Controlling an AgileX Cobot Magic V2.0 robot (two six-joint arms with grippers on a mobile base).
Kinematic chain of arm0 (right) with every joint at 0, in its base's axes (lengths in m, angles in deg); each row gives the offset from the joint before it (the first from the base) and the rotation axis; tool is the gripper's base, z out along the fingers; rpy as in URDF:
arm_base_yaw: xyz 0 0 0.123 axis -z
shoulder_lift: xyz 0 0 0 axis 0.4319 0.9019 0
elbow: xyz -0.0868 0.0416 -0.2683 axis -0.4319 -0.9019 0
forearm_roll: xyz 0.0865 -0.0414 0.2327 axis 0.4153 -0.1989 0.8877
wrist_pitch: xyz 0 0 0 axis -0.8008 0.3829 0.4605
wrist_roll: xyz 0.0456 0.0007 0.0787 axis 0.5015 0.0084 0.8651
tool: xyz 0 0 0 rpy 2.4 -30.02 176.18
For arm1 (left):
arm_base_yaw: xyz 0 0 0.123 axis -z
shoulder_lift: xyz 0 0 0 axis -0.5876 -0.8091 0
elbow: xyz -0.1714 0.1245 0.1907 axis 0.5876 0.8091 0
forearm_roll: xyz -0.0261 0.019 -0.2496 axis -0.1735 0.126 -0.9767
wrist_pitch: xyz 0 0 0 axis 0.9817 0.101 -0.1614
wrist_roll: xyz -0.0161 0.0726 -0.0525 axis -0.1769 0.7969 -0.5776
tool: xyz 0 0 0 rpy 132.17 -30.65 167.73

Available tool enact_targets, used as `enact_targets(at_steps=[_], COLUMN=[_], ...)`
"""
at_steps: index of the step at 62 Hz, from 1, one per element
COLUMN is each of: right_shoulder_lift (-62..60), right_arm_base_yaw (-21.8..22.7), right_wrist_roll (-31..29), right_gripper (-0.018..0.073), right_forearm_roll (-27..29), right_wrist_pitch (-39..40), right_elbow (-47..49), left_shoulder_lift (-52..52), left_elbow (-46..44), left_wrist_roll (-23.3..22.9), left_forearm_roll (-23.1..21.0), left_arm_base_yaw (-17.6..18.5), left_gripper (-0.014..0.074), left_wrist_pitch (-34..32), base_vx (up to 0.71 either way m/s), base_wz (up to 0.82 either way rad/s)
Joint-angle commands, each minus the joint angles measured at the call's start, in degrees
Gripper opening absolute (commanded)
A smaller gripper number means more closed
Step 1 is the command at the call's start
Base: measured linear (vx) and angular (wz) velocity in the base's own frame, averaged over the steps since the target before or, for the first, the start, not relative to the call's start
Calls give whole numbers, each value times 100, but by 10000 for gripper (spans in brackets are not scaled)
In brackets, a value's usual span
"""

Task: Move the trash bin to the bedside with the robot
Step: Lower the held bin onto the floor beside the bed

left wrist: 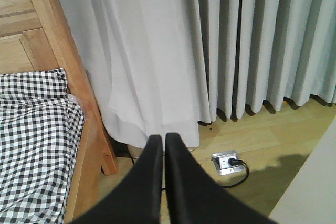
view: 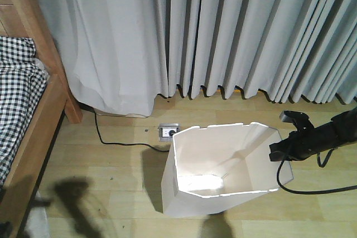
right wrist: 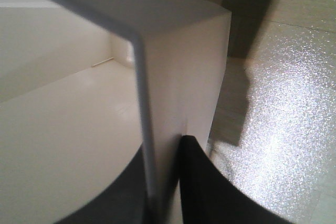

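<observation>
**Trash bin (view: 217, 154) pinched at its right rim**

White, thin-walled and cream inside, it has an angular rim with cut corners and tapers downward. It stands upright on the plank surface (view: 111, 176), mouth up, the rim's longer side running left-right. It is well apart from the bed (view: 39, 137) at left, whose checked bedding (view: 17, 82) is cut off by the picture edge. Right hand (view: 274, 152) is clamped on the rim wall, 1 finger inside and 1 outside. Left hand (left wrist: 163, 139) is closed and empty. Floor socket (view: 168, 131) sits just behind the bin's left corner.
</observation>
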Motion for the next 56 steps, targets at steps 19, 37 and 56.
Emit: enact_targets(at_steps=[19,37,56], right_shoulder_lift=[-472,-416,-205], right_arm_base_yaw=[24,24,24], right_wrist_roll=[42,-86,-135], right_gripper=[-3,-3,-3], right_forearm_roll=[365,691,887], right_wrist_pitch=[-1156,-1100,-936], right_elbow=[68,68,74], left_shoulder_lift=[117,117,117], left_elbow=[101,101,101], left_wrist_roll=[-27,-27,-27], left_forearm_roll=[0,0,0], left_arm_base_yaw=[1,1,1], left_gripper=[-7,-7,-7], left_wrist_pitch=[-396,-396,-396], base_vx=[0,0,0], base_wz=[0,0,0])
